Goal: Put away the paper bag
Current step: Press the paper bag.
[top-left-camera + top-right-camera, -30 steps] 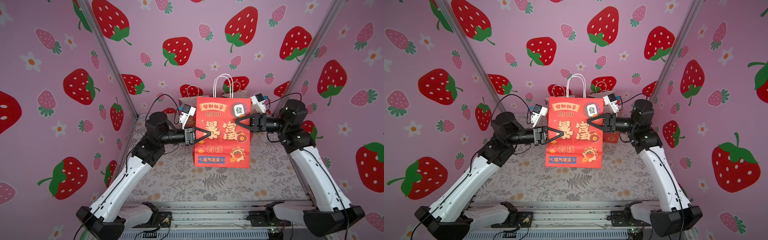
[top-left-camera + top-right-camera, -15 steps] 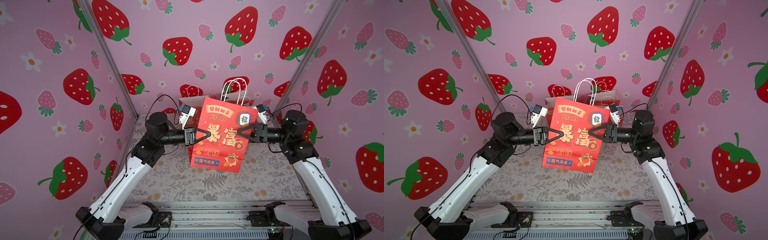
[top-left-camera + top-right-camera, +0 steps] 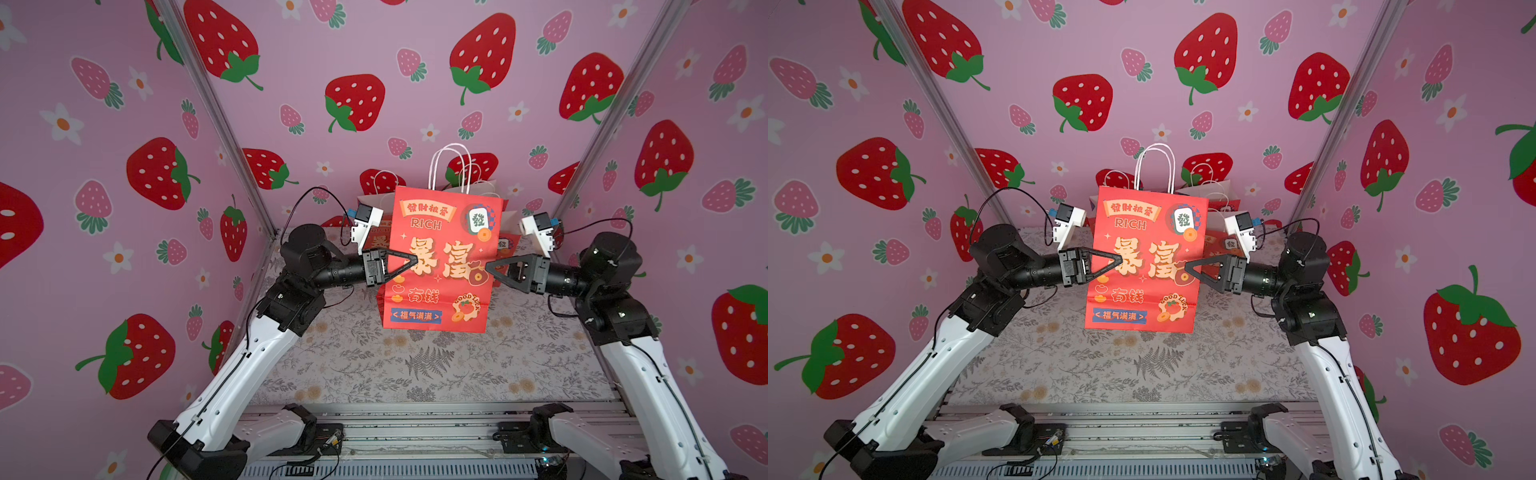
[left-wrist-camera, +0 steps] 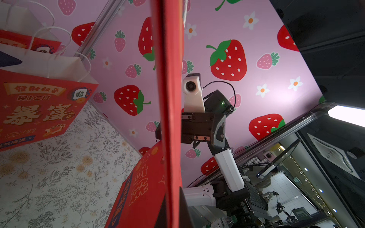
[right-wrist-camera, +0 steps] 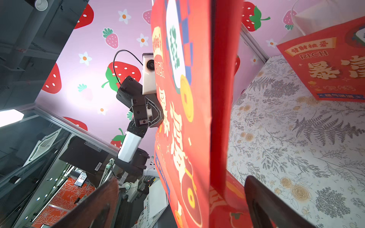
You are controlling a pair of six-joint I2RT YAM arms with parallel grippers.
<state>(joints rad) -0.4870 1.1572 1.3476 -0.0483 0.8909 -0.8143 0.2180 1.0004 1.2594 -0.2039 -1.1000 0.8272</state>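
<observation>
The red paper bag (image 3: 440, 266) (image 3: 1144, 266), printed with gold characters and fitted with white handles, is upright in the air above the floral cloth. My left gripper (image 3: 415, 259) (image 3: 1120, 260) is shut on its left edge. In the left wrist view the bag's edge (image 4: 171, 98) runs down between the pinched jaws of that gripper (image 4: 174, 215). My right gripper (image 3: 487, 266) (image 3: 1186, 266) (image 5: 181, 207) is open. Its two fingers (image 5: 98, 201) straddle the bag's right edge (image 5: 197, 118) with a gap on both sides.
More red paper bags stand at the back of the table, one behind the held bag on the left (image 3: 376, 232) (image 4: 39, 110) and two on the right (image 3: 505, 243) (image 5: 325, 65). Pink strawberry walls close in three sides. The floral cloth (image 3: 415, 365) covers the table.
My right gripper opened and let go of the bag's right edge, drawing back slightly. The bag tilted half a second ago and is upright again, held by the left gripper alone.
</observation>
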